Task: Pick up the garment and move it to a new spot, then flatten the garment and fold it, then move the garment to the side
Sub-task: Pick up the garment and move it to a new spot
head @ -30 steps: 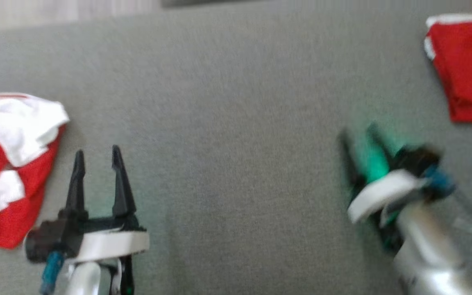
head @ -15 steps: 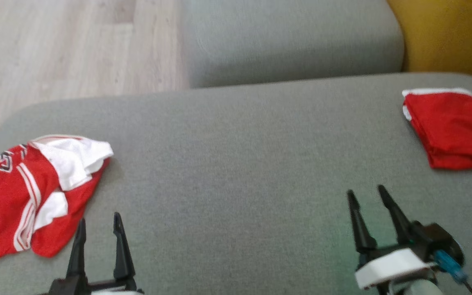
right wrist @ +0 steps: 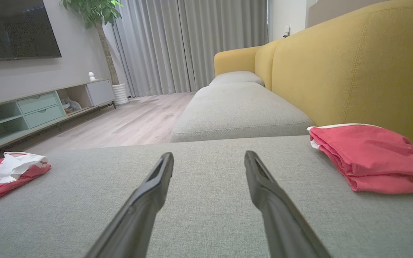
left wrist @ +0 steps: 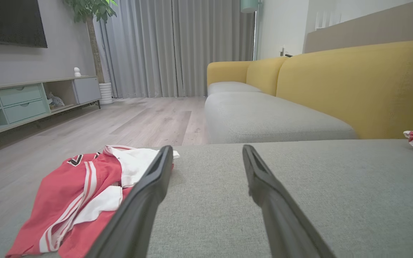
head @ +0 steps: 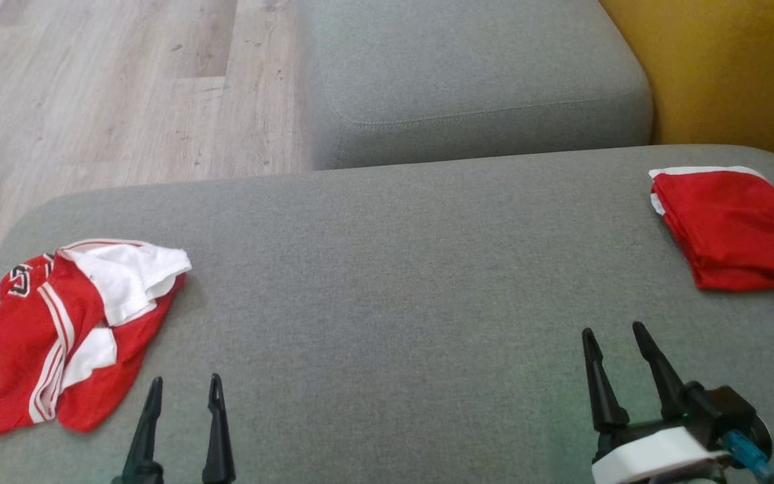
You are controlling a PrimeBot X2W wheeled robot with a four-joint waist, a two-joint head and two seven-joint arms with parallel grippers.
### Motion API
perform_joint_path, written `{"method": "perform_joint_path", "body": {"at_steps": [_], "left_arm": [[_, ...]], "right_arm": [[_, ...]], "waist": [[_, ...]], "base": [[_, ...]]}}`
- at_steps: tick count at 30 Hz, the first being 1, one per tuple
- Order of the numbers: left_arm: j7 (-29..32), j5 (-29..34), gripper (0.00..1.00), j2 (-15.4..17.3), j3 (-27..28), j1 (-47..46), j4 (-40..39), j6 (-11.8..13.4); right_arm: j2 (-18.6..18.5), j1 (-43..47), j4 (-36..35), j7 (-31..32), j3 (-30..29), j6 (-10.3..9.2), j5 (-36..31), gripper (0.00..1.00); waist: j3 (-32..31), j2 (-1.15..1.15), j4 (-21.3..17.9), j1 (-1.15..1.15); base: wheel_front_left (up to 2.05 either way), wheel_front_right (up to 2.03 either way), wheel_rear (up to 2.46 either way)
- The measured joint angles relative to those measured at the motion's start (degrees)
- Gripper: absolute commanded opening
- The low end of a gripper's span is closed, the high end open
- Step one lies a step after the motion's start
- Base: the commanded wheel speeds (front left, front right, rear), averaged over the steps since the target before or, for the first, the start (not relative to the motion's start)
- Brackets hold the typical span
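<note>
Right, both arms sit low at the near edge with nothing in either. The left gripper (head: 185, 378) has its two dark fingers spread wide over bare fabric, and the right gripper (head: 612, 328) is spread and empty too.

The crumpled red-and-white sports garment (head: 71, 336) lies at the left end of the broad grey fabric seat cushion (head: 387, 282). It is just to the left of the left gripper, not touching it, and close to the cushion's rounded edge. At the far right end rests a folded red cloth (head: 729, 228), near the yellow upholstered sofa back (head: 729, 67).

Now the hazards:
- **Wrong layer:** The heap is bunched in overlapping layers, and from the left wrist view I can't quite tell which flap lies on top. A pinch on one loose white flap would probably lift a trailing tangle instead of the whole piece.
- **Off the edge:** A sideways nudge from the spread fingers could push it over the edge onto the pale wooden floor (head: 91, 101).
- **Wrong target:** Reaching right by mistake would disturb the tidy red cloth.
- **Coming in too steep:** A steep approach risks the fingertips digging into the soft cushion and snagging its weave rather than the garment.
</note>
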Motion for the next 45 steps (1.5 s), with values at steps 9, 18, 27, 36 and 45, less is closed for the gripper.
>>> {"method": "perform_joint_path", "body": {"at_steps": [9, 18, 27, 36, 45], "left_arm": [[0.00, 0.87, 1.00, 0.00, -0.15, 0.05, 0.76, 0.08], [0.00, 1.19, 1.00, 0.00, 0.09, 0.03, 1.64, 0.59], [0.00, 2.35, 1.00, 0.03, 1.72, -0.29, 0.99, 1.57], [0.00, 3.12, 1.00, 0.30, 5.21, -0.01, -3.02, 3.00], [0.00, 1.86, 1.00, 0.40, 10.35, -1.20, -6.69, 2.32]], "right_arm": [[0.00, 0.00, 0.67, 0.00, 0.09, 0.00, 0.57, 1.00], [0.02, 0.07, 1.30, 0.00, -0.86, 0.00, 0.96, 1.00], [0.09, 1.10, 1.57, 0.00, -1.69, 0.00, 2.36, 1.00], [0.22, 0.81, 1.07, 0.00, -2.04, 0.00, 2.54, 1.00], [0.23, -0.48, 1.51, 0.00, -3.39, 0.00, 0.07, 1.00]], "waist": [[-0.01, 0.00, -0.46, 0.00], [0.00, 0.00, 1.11, 0.00], [0.54, 0.00, 9.52, 0.00], [1.80, 0.00, 21.38, 0.00], [5.29, 0.00, 27.53, 0.00]], "base": [[0.00, 0.00, 0.00], [0.00, 0.00, 0.00], [0.00, 0.00, 0.00], [0.00, 0.00, 0.00], [0.00, 0.00, 0.00]]}}
